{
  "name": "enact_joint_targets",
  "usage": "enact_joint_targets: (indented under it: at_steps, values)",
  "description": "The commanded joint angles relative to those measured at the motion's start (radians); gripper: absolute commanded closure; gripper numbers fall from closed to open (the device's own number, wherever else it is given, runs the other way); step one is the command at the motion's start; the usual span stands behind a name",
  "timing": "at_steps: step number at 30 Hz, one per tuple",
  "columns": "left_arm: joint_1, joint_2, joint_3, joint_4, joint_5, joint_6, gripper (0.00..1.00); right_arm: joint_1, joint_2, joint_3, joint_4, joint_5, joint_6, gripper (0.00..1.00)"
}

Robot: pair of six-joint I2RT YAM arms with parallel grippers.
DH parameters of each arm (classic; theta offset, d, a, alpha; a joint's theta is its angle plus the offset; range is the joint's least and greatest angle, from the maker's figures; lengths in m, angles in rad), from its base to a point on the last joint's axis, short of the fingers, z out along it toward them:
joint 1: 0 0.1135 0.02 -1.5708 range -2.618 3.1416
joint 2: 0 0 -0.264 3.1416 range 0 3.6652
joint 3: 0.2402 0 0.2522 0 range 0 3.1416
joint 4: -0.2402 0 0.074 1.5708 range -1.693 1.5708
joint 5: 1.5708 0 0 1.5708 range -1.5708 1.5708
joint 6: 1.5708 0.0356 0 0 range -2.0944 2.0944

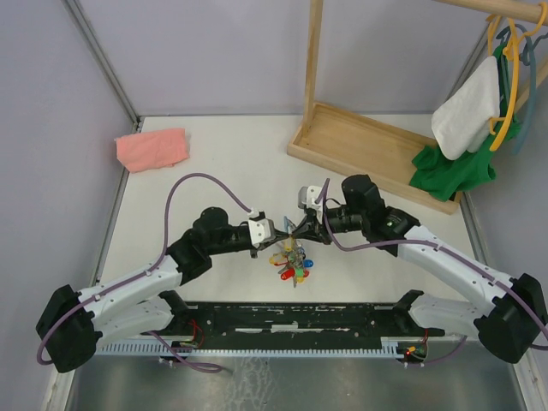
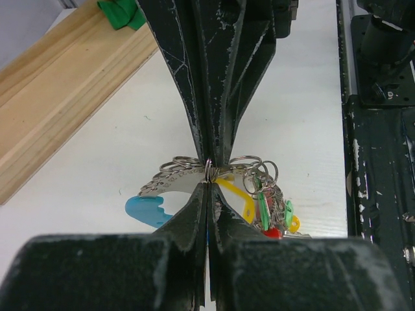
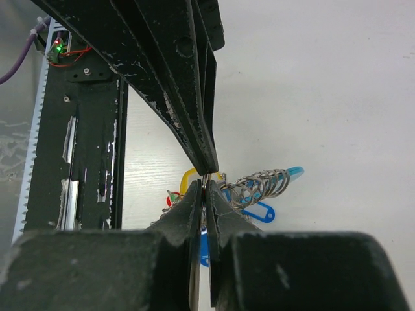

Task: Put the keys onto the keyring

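Both arms met above the middle of the counter [image 1: 214,180]. The left fingers [image 2: 194,208] were clamped on the keyring [image 2: 209,170], and the right fingers [image 3: 190,208] pinched it from the opposite side, its bunch [image 1: 294,267] dangling. I reckoned one side should hold firm while the other spread the coil.

The keyring [image 1: 293,255] hangs between left hand [image 1: 283,232] and right hand [image 1: 299,229].

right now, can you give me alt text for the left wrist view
The left end effector, from below, and the right end effector, from above, meet tip to tip, both pinching the thin keyring. A bunch of coloured keys and a light-blue tag cluster beside it over a white table; a wooden base sits upper left.
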Motion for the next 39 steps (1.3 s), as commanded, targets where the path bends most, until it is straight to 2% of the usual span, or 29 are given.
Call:
enact_joint_targets:
  at_steps: [1, 2, 6, 13, 17, 21, 25, 30, 33, 39]
  values:
    - [-0.015, -0.001, 0.078, 0.045, -0.008, 0.033, 0.97, 0.005, 0.017, 0.068, -0.022, 0.017, -0.02, 0.94]
    - [-0.016, -0.001, 0.081, 0.038, -0.01, 0.034, 0.97, 0.005, 0.019, 0.073, -0.028, 0.021, -0.023, 0.98]
    - [-0.017, -0.004, 0.07, 0.025, -0.03, 0.024, 0.97, 0.005, -0.012, 0.058, 0.02, 0.061, -0.008, 0.99]
    - [-0.018, 0.001, -0.001, 0.101, -0.027, -0.055, 0.97, 0.005, -0.099, -0.081, 0.45, 0.112, 0.18, 0.99]
    - [-0.017, 0.029, -0.035, 0.15, -0.043, -0.094, 0.97, 0.005, -0.12, -0.146, 0.631, 0.136, 0.268, 0.99]
    - [-0.023, 0.059, -0.065, 0.213, -0.052, -0.13, 0.97, 0.006, -0.122, -0.187, 0.738, 0.148, 0.301, 0.99]
    - [-0.023, 0.047, -0.093, 0.213, -0.091, -0.132, 0.97, 0.004, -0.151, -0.207, 0.74, 0.192, 0.272, 1.0]
    - [-0.025, 0.041, -0.108, 0.324, -0.023, -0.193, 0.97, 0.005, -0.124, -0.244, 0.842, 0.193, 0.312, 0.99]
    - [-0.027, 0.026, -0.1, 0.337, -0.053, -0.194, 0.97, 0.005, -0.107, -0.222, 0.779, 0.16, 0.298, 0.99]
    - [-0.027, -0.037, -0.04, 0.15, -0.175, -0.071, 0.97, 0.005, -0.137, -0.122, 0.348, 0.16, 0.147, 0.98]
